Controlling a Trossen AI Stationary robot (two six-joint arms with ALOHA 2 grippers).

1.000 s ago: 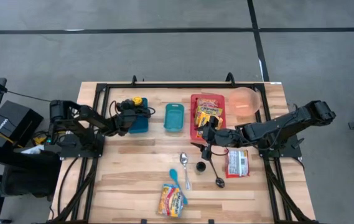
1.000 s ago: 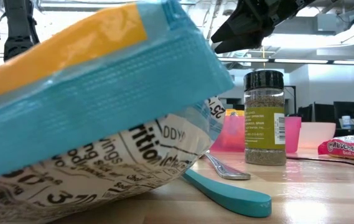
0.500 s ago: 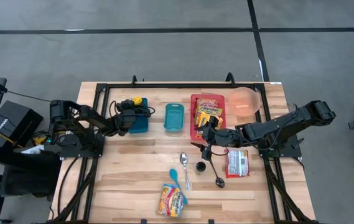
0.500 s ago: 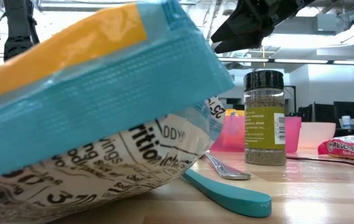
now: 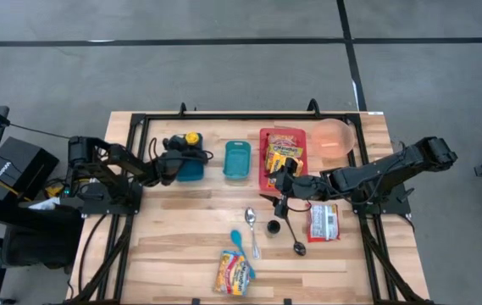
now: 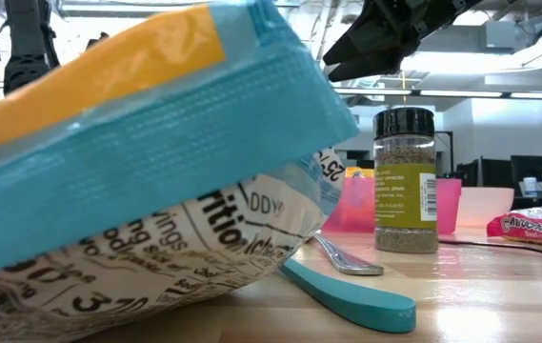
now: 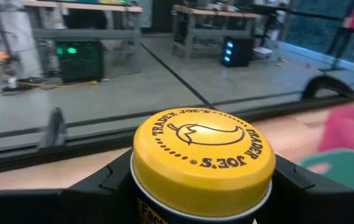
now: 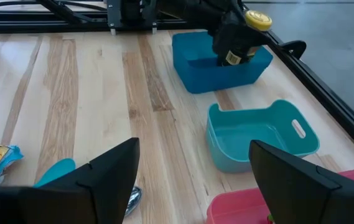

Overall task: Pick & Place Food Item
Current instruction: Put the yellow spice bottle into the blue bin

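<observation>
Jar point(image 7: 203, 163) with yellow lid is sitting clamped between the left gripper point(image 5: 175, 158) fingers, hanging above the blue bin point(image 8: 221, 63). Right gripper point(image 5: 282, 188) is idling spread wide, empty, beside the red tray point(image 5: 268, 174). Risk: jar is clipping the bin wall and tipping if let go off-centre.

Light wooden table point(image 5: 181, 229) holding plastic, glass, metal and foil items.
The table is pale, smooth planked wood with a soft sheen. Bins are smooth matt plastic: blue bin point(image 8: 223, 65), teal bin point(image 8: 260, 137). The jar's yellow lid point(image 7: 203, 158) is glossy. The spice jar point(image 6: 405, 181) is clear, paper-labelled; the spoon point(image 6: 345, 259) shiny metal; the snack bag point(image 6: 147, 171) crinkled and glossy.
</observation>
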